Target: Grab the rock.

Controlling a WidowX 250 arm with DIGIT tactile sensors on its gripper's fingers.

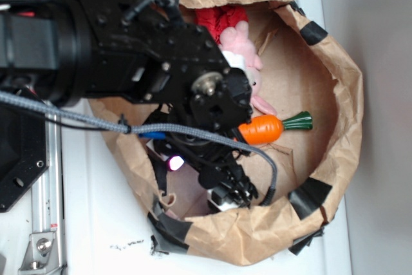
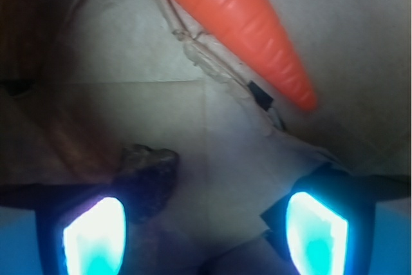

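In the wrist view the rock [image 2: 147, 175], a small dark rough lump, lies on the brown paper floor just ahead of my left finger pad [image 2: 93, 236]. It sits at that pad's inner edge, well away from the right pad [image 2: 317, 233]. My gripper [image 2: 205, 236] is open, and only bare paper lies in the wide gap between the pads. An orange toy carrot [image 2: 238, 27] lies farther ahead, pointing down to the right. From the exterior view the gripper [image 1: 228, 191] reaches down inside the paper basin near its front wall, and the arm hides the rock.
The crumpled brown paper basin [image 1: 344, 104] has raised walls patched with black tape [image 1: 312, 194]. The carrot [image 1: 261, 129] lies mid-basin. A pink plush toy [image 1: 248, 62] and a red cloth [image 1: 222, 20] sit at the back. A grey braided cable [image 1: 193, 130] crosses the arm.
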